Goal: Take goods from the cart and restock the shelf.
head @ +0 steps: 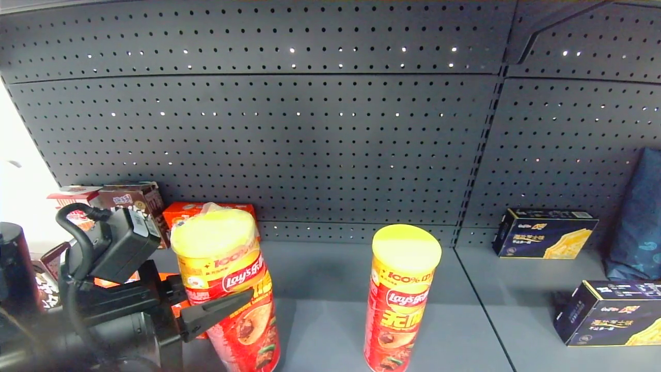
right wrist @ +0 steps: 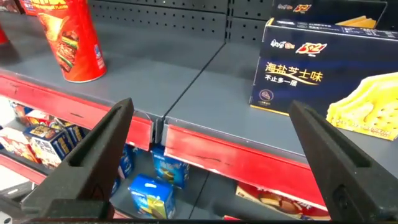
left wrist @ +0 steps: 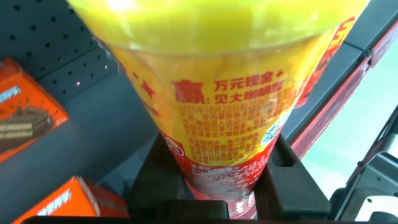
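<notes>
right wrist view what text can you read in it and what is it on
"海盐芝士味": pale gold, on the front of the dark blue box.
Smaller line under it on the same box: "不止多一层".
Logo at the top of that box: stylised, unclear.
Print on the red chip can: too blurred.
Print on the blue packs on the lower shelf: too blurred.

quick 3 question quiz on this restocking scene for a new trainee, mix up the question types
1. True or false: the left pincer is shut on a chip can.
2. The boxes on the right part of the shelf are: A dark blue, B green, C white.
3. Fill in: the right pincer is ____ and holds nothing.

Key: 1 true; 2 A; 3 open.
</notes>
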